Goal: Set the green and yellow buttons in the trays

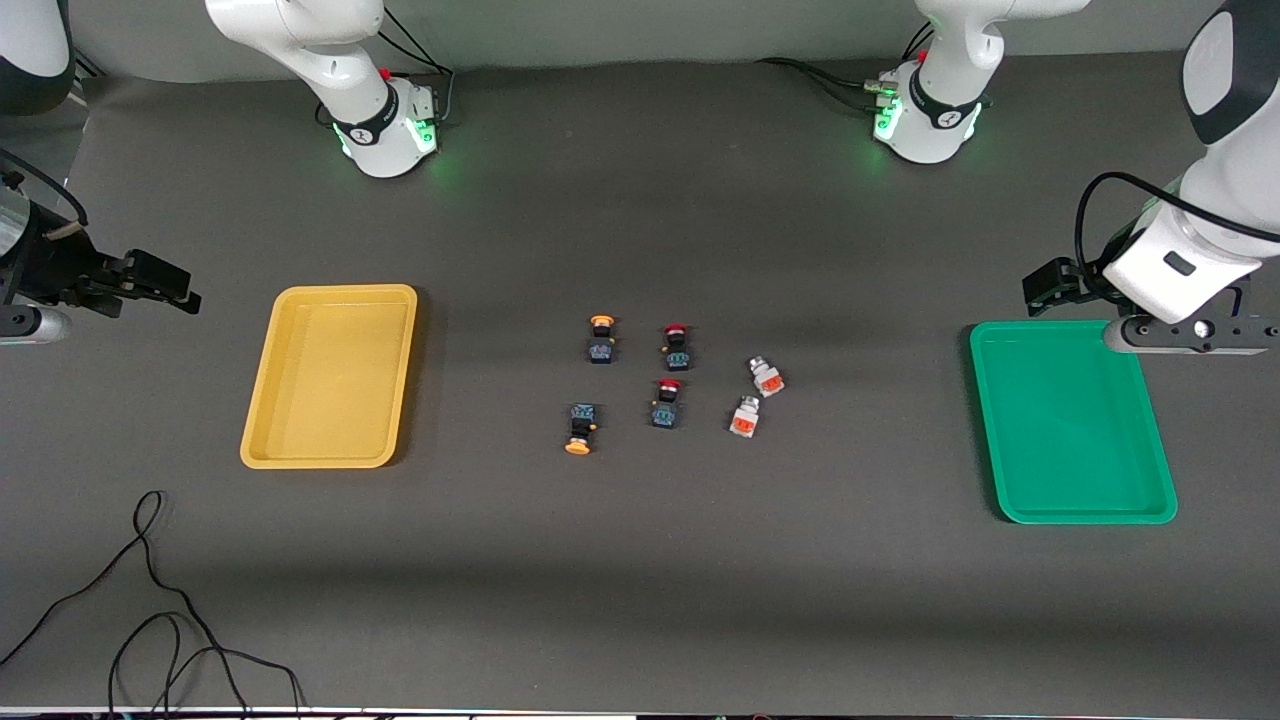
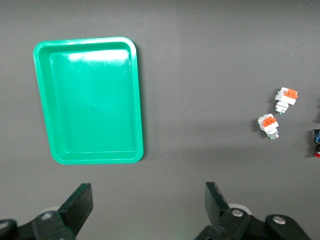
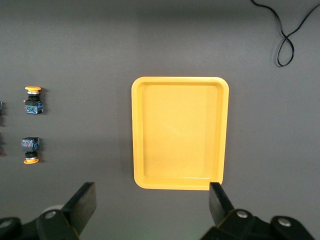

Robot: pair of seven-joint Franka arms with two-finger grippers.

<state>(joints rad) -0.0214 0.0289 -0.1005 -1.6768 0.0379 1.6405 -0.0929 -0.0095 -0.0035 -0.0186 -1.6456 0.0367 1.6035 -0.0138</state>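
The yellow tray [image 1: 330,375] lies empty toward the right arm's end of the table, and the green tray [image 1: 1070,420] lies empty toward the left arm's end. Between them lie two yellow-capped switches [image 1: 600,340] [image 1: 580,428] and two white-grey switches with orange blocks [image 1: 766,376] [image 1: 745,417]. My left gripper [image 1: 1050,285] [image 2: 148,205] is open and empty, up over the table beside the green tray [image 2: 90,100]. My right gripper [image 1: 160,280] [image 3: 152,205] is open and empty, up beside the yellow tray [image 3: 180,132]. The left wrist view shows the white-grey switches [image 2: 286,99] [image 2: 268,125]. The right wrist view shows the yellow-capped ones [image 3: 33,99] [image 3: 30,150].
Two red-capped dark switches [image 1: 677,347] [image 1: 666,403] lie between the yellow-capped and the white-grey ones. A black cable [image 1: 150,600] loops on the table nearer the front camera than the yellow tray, and it also shows in the right wrist view [image 3: 287,35].
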